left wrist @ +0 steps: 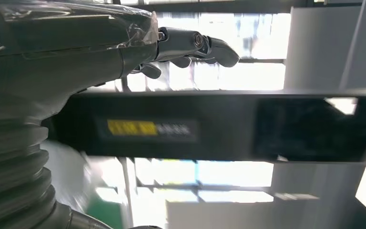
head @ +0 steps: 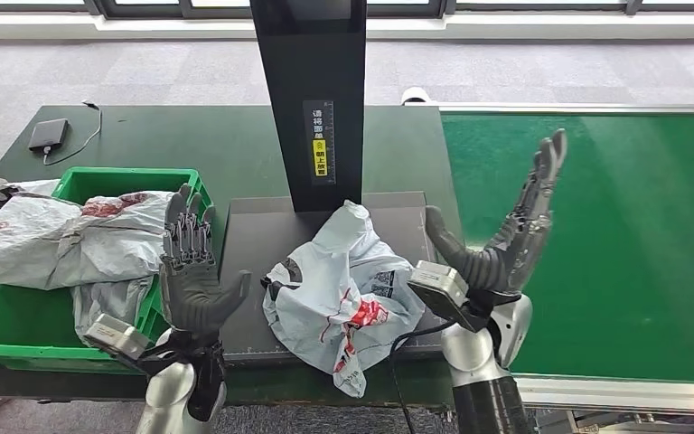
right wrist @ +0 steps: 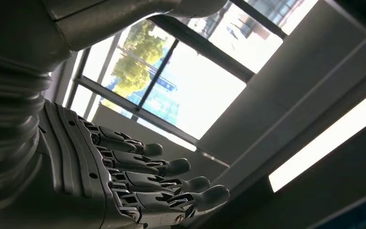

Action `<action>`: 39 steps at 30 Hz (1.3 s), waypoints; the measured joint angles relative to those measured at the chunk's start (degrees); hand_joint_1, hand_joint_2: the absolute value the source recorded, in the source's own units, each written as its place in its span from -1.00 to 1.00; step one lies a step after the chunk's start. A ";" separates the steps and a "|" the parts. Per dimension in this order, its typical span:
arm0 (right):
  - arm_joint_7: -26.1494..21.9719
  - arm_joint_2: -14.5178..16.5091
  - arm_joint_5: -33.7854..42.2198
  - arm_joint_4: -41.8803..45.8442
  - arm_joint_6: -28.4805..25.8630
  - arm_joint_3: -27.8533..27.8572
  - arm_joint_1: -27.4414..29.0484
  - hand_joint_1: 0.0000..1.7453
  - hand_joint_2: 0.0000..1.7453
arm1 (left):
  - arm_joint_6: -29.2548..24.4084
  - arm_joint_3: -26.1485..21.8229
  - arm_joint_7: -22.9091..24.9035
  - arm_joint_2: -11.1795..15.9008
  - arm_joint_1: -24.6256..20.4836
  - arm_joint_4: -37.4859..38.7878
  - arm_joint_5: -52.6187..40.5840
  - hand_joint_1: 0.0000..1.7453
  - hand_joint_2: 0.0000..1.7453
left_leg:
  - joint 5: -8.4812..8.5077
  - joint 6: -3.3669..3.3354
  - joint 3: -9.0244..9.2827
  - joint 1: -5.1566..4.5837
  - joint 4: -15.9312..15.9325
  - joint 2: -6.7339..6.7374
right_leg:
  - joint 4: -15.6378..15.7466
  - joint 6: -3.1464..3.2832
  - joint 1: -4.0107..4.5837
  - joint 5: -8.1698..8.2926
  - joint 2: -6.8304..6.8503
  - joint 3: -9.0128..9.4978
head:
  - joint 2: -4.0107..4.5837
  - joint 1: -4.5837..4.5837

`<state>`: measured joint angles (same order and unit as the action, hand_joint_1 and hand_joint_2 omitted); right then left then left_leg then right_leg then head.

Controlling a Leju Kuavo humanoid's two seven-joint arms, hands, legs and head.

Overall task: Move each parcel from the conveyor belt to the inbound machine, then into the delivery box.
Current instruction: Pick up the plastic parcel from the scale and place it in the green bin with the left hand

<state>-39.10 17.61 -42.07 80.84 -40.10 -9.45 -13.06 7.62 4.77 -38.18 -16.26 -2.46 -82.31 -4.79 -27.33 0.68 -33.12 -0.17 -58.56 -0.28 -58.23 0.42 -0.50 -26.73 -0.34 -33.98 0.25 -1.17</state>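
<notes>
A crumpled white parcel lies on the dark machine tray, below its black post. My left hand and right hand flank it, both empty, fingers spread. More parcels fill the green box.

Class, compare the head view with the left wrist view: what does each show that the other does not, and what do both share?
Head view alone: a white parcel lying on the inbound machine's dark platform, a green box holding grey parcels, the green conveyor belt, and the open right hand. Left wrist view alone: the upper part of the bright windows behind the post. Both share the open left hand and the machine's black post with its yellow label.
</notes>
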 joint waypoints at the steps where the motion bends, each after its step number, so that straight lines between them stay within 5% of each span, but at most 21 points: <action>1: -0.39 -0.09 0.20 3.00 -0.06 0.20 0.57 -1.00 1.00 | -5.30 0.65 2.04 0.03 -0.34 1.13 -8.00 -1.00 1.00 | -0.01 -0.01 0.01 -0.02 0.00 0.03 | 0.01 -0.01 -0.02 0.00 -0.02 -0.01 | 0.00 0.00; 4: -0.39 -0.29 -0.01 10.62 -0.09 0.29 1.79 -1.00 1.00 | -18.73 4.41 10.04 0.11 -2.16 8.57 -33.11 -1.00 1.00 | -0.05 -0.04 0.03 -0.06 0.00 0.09 | 0.03 -0.03 -0.06 -0.02 -0.07 0.01 | 0.00 -0.01; 7: -0.56 -0.43 0.10 15.28 -0.06 0.31 2.56 -1.00 1.00 | -24.10 7.35 14.30 0.13 -4.19 18.04 -43.44 -1.00 1.00 | -0.07 -0.04 0.06 -0.08 0.00 0.31 | 0.04 -0.07 -0.08 0.02 -0.27 -0.01 | 0.01 0.01; 15: -1.04 -0.66 0.85 24.22 -0.03 0.32 4.08 -1.00 1.00 | -28.38 8.35 20.88 -0.08 -7.09 31.09 -49.76 -1.00 1.00 | -0.06 -0.04 0.12 -0.07 0.02 0.44 | 0.04 -0.09 -0.07 0.07 -0.40 -0.01 | 0.01 0.01; 27: -1.03 -0.73 0.85 27.63 0.02 0.32 4.59 -1.00 1.00 | -28.82 8.40 21.30 -0.45 -8.97 35.28 -50.22 -1.00 1.00 | -0.06 -0.04 0.17 -0.07 0.02 0.44 | 0.04 -0.10 -0.07 0.07 -0.39 0.08 | 0.00 0.01; 31: -1.03 -0.73 0.84 28.10 0.04 0.31 4.69 -1.00 1.00 | -29.43 8.41 24.99 -0.48 -9.29 35.94 -52.95 -1.00 1.00 | -0.06 -0.04 0.20 -0.07 0.02 0.43 | 0.04 -0.10 -0.07 0.07 -0.39 0.12 | 0.01 0.01; 35: -1.04 -0.73 0.77 28.81 0.04 0.22 4.83 -1.00 1.00 | -29.44 9.07 31.68 -0.50 -9.95 37.13 -59.58 0.97 1.00 | -0.08 -0.05 0.30 -0.07 0.03 0.43 | 0.04 -0.09 -0.07 0.06 -0.38 0.22 | 0.00 0.01; 39: -1.05 -0.73 0.75 29.46 0.06 0.14 5.00 -1.00 1.00 | -28.90 10.20 37.33 -0.61 -10.88 38.95 -66.18 1.00 1.00 | -0.14 -0.07 0.57 -0.07 0.06 0.43 | 0.04 -0.08 -0.07 -0.01 -0.37 0.48 | 0.01 0.01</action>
<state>-40.15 16.87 -41.32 110.30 -40.04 -9.31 -8.06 -21.28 14.97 -0.85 -16.87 -13.34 -43.36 -70.97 -27.47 0.61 -32.55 -0.24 -58.50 0.15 -58.19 0.34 -0.57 -26.74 -0.70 -33.50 0.25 -1.16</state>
